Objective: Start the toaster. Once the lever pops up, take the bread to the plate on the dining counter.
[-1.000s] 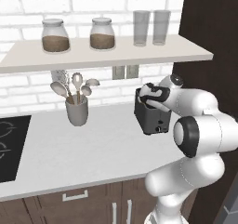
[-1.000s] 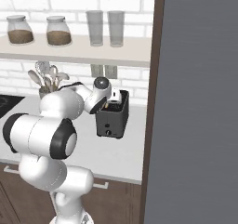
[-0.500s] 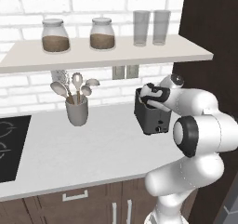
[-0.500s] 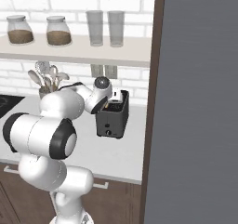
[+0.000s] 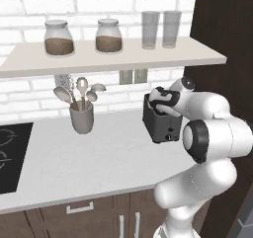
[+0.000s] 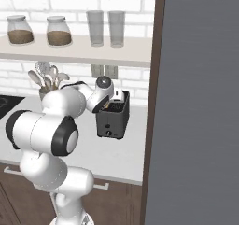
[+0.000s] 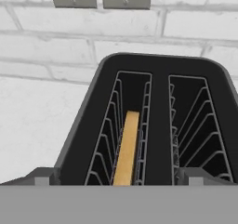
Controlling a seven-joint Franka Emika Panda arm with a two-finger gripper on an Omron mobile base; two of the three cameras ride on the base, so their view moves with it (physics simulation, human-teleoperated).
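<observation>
Toaster (image 5: 160, 123) on grey worktop (image 5: 99, 158), directly under gripper (image 5: 159, 102) in left base view. Right base view: gripper (image 6: 113, 101) poised over toaster (image 6: 112, 121) top, utensil cup (image 6: 45, 92) off behind arm. Hand view: bread (image 7: 126, 148) upright in left slot just below, between spread finger tips; jaws wide, holding nothing.

I see a white brick wall (image 5: 29, 7) at twelve o'clock carrying a pale shelf (image 5: 113, 59), a grey worktop (image 5: 99, 158) over brown cabinets (image 5: 94, 217), and a dark tall panel (image 6: 196, 102) at three o'clock.
</observation>
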